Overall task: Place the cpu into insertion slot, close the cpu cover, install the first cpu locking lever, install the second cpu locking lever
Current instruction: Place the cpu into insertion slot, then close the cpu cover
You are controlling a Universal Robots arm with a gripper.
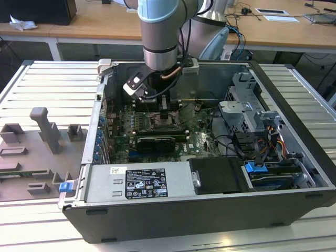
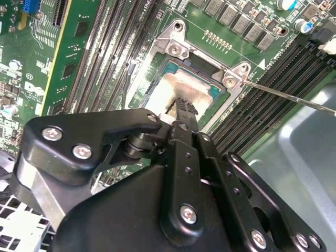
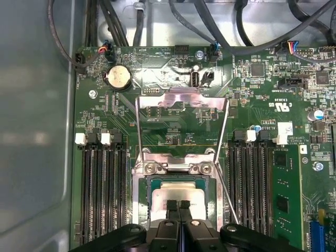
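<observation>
The cpu [image 3: 181,190] lies flat in the insertion slot [image 3: 140,205], with the cpu cover [image 3: 173,98] standing open off the slot's edge. The jaws, clenched on nothing, sit just above the slot. Pushing down off-centre could tilt the cpu and bend pins.

**A robotics lab**

An open PC case [image 1: 210,220] lies on a ribbed metal desk [image 1: 47,79] beside grey fixture blocks [image 1: 44,128], with a robot arm [image 1: 160,31] over it. Wooden desks [image 1: 105,23] behind carry cables [image 1: 242,10] and papers [image 1: 282,18].
</observation>
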